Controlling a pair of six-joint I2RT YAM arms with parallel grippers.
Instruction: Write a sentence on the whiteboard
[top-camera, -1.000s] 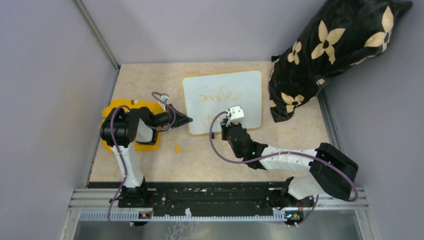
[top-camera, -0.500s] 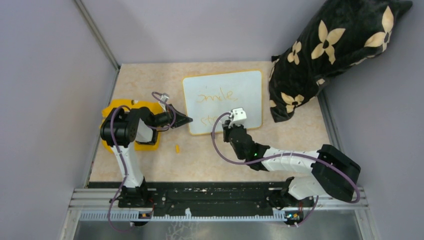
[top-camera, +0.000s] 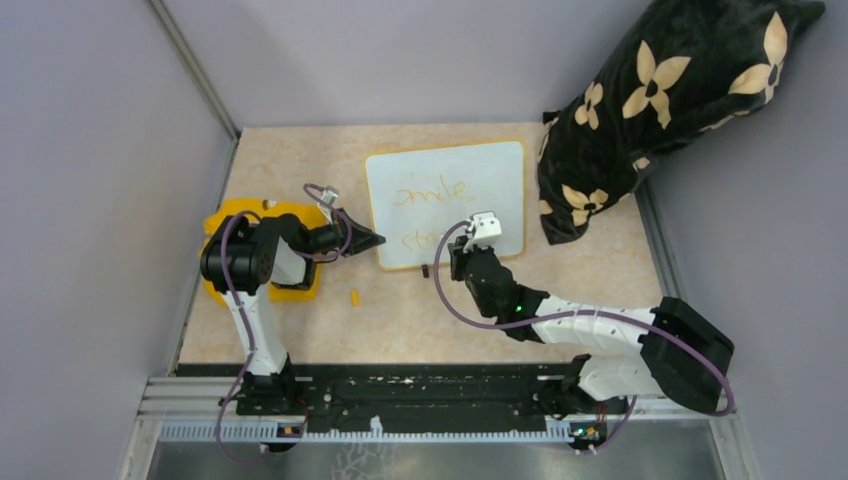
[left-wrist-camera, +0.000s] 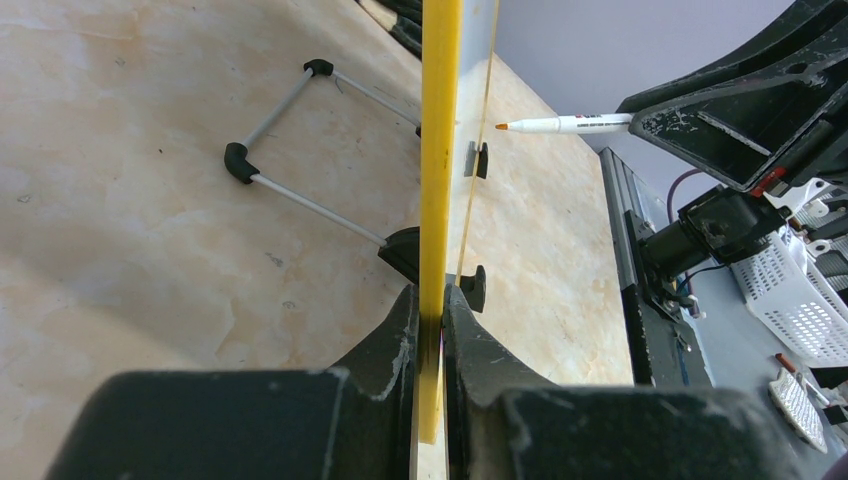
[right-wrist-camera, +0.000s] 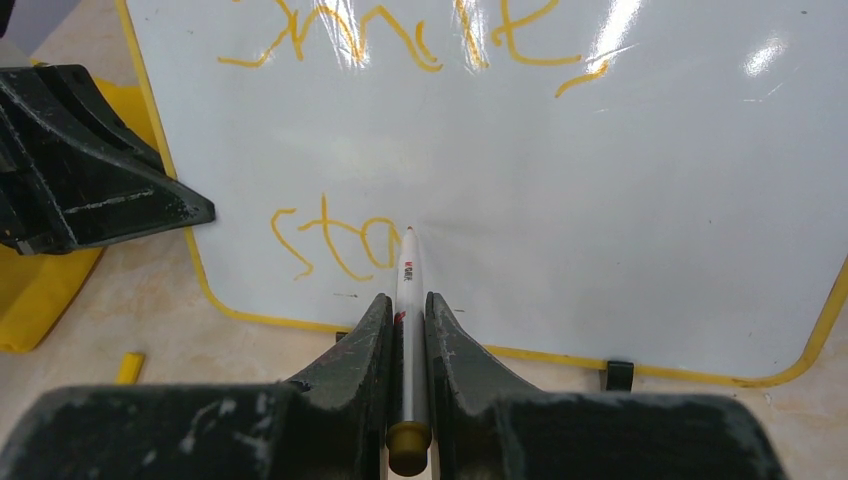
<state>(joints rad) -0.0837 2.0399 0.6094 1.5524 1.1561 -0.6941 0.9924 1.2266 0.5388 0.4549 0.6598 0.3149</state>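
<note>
Tabletop (top-camera: 300, 160): beige marbled surface between grey walls, with a black flowered cushion (top-camera: 680, 90) at the far right
Whiteboard (top-camera: 445, 205): mid-table, standing on its near edge and seemingly leaning back on a wire stand (left-wrist-camera: 310, 204)
Left gripper (left-wrist-camera: 430, 300): clenched on the board's yellow rim, steadying it
Right gripper (right-wrist-camera: 405, 305): clamped round a marker (right-wrist-camera: 408, 265), tip at the board's face
Sentence (right-wrist-camera: 335, 245): "smile" is complete above; the second line reads "sta"
Left to do: probably the rest of that second line, so roughly half is written
</note>
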